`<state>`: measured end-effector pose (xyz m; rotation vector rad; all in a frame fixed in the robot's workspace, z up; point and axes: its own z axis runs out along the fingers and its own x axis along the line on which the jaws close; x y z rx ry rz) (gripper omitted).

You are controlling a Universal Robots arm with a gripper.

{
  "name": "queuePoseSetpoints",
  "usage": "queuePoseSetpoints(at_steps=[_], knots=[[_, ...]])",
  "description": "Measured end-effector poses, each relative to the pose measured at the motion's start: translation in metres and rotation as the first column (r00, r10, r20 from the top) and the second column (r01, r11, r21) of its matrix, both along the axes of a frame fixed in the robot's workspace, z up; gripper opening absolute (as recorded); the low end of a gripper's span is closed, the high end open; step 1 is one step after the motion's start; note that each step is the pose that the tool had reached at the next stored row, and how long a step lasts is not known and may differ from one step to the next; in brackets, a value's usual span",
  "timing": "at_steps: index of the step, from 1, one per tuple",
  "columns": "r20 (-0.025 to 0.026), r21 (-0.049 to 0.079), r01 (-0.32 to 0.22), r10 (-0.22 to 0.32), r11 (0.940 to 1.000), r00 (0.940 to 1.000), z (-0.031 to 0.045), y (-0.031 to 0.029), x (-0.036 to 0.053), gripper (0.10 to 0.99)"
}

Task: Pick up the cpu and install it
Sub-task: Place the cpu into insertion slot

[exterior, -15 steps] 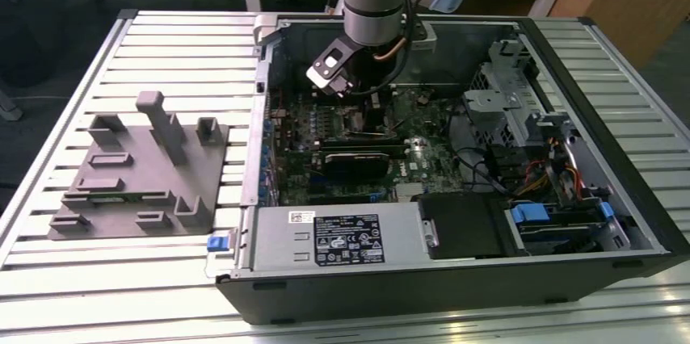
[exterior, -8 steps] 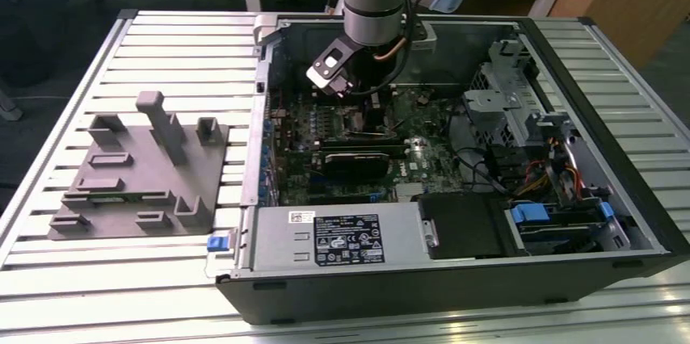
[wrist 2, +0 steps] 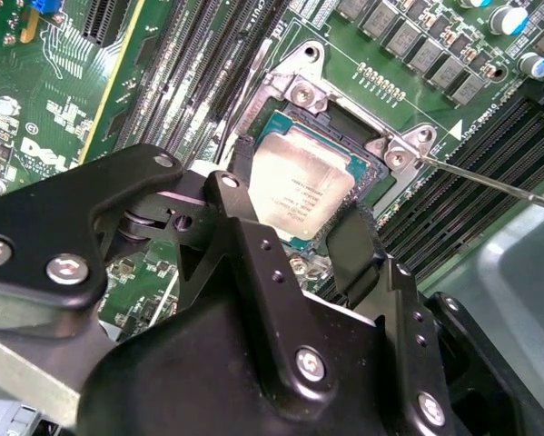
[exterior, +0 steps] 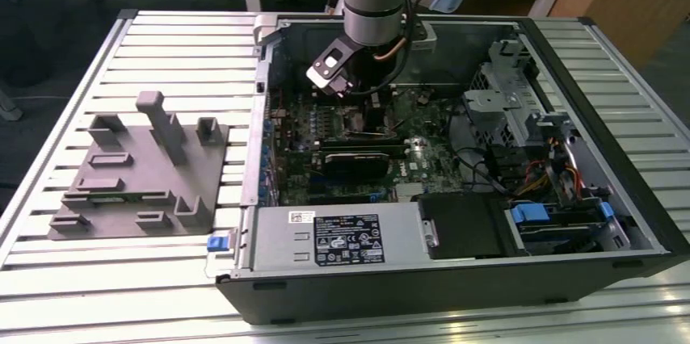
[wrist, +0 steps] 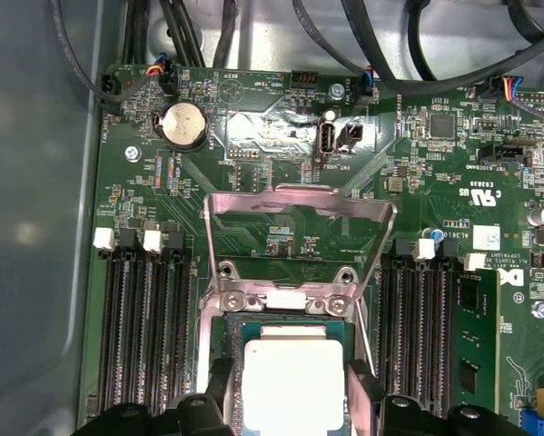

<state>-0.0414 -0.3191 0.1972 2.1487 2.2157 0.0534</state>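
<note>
Two black fingers (wrist 2: 358,243) of the pincer (wrist 2: 299,195) stand on opposite sides of the cpu (wrist 2: 301,182), and we see the pincer open, not gripping the chip. In both wrist views the cpu, with its pale silvery top facing up, sits within the square socket (wrist 2: 294,91) on the green motherboard (wrist: 435,182). We cannot tell whether it rests fully on the socket floor or is just above it. In the first wrist view the socket's metal load plate (wrist: 299,218) stands tilted up and open beside the cpu (wrist: 285,372), with the pincer (wrist: 290,380) astride the chip. Dark memory slots (wrist: 149,309) run on both sides of the socket, and a round coin battery (wrist: 182,124) lies beyond the plate. In the exterior view the arm reaches down into the open computer case (exterior: 603,118), its pincer (exterior: 361,106) low over the board. A grey fixture (exterior: 135,174) stands on the slatted worktop (exterior: 65,61) at the exterior view's left, well apart from the pincer.
</note>
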Motion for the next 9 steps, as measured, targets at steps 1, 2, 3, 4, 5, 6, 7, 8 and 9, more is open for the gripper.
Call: queuePoseSetpoints(at_steps=[1,2,3,4,5,6,7,8,9], knots=[[-0.0001,0.000,0.000,0.000,1.0000,1.0000,0.0001,0.0005,0.0000,0.604],[-0.0001,0.000,0.000,0.000,1.0000,1.0000,0.0001,0.0011,0.0000,0.604],[-0.0001,0.000,0.000,0.000,1.0000,1.0000,0.0000,0.0018,0.0000,0.604],[-0.0001,0.000,0.000,0.000,1.0000,1.0000,-0.0001,0.0026,0.0000,0.604],[-0.0002,0.000,0.000,0.000,1.0000,1.0000,-0.0001,0.0033,0.0000,0.604],[-0.0002,0.000,0.000,0.000,1.0000,1.0000,-0.0001,0.0039,0.0000,0.604],[-0.0001,0.000,0.000,0.000,1.0000,1.0000,-0.0002,0.0042,0.0000,0.604],[-0.0001,0.000,0.000,0.000,1.0000,1.0000,-0.0003,0.0042,0.0000,0.604],[-0.0002,0.000,0.000,0.000,1.0000,1.0000,-0.0006,0.0043,0.0000,0.604]])
